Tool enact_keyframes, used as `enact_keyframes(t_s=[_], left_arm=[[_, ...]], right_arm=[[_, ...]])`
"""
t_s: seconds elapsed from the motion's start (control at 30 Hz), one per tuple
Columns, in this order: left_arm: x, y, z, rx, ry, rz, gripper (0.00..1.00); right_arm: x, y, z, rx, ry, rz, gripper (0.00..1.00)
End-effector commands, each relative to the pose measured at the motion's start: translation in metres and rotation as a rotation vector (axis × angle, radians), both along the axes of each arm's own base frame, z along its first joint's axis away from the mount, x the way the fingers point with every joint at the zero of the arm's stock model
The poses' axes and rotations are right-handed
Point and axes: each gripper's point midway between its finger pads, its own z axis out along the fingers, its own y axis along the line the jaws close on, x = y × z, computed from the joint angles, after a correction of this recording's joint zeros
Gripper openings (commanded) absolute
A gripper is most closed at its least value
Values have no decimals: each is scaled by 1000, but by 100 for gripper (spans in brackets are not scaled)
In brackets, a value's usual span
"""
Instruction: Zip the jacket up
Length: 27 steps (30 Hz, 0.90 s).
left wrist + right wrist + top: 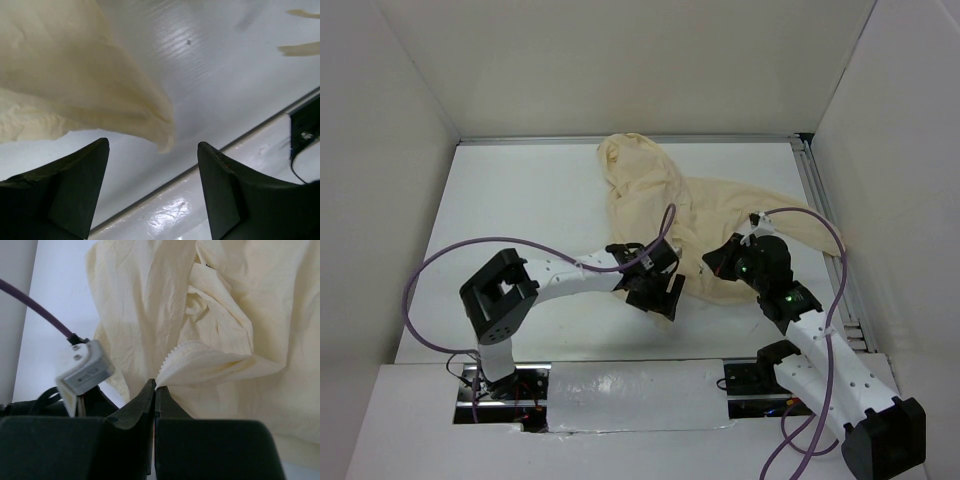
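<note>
The right gripper [154, 386] is closed tight, its tips pinching a fold of the jacket [225, 315] right at the zipper teeth [172, 352]. Whether it has the slider or only the toothed edge is hard to tell. The left gripper [152, 150] stands wide open with nothing between its fingers [75, 180], and a loose corner of the jacket lies just ahead of them. The jacket lies crumpled on the white table [520, 200], toward the far right, with both grippers at its near edge.
</note>
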Motion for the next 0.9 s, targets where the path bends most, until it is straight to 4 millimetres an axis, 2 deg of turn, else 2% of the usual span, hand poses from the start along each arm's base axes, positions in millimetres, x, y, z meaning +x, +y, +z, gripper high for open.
enact_keyframes(t_s=[0.0, 0.1, 0.27, 0.33, 0.37, 0.4, 0.7, 0.87], left_arm=[[2, -4, -10, 14, -8, -46, 83], [1, -7, -14, 8, 0, -59, 82], [-2, -12, -21, 4, 24, -80, 70], [-1, -10, -28, 26, 36, -62, 64], [-2, -8, -31, 43, 43, -48, 51], [-1, -6, -34, 62, 45, -32, 48], [-4, -2, -50, 128, 68, 24, 50], [-7, -6, -43, 132, 100, 62, 57]], right_arm=[[4, -5, 14, -12, -41, -17, 0], [3, -6, 11, -16, -39, -25, 0], [4, -10, 9, -24, -34, -40, 0], [5, -10, 9, -25, -35, -46, 0], [5, -11, 7, -29, -32, -47, 0], [5, -11, 6, -27, -26, -52, 0], [7, -15, -1, -41, -7, -76, 0], [8, -16, -3, -43, 2, -82, 0]])
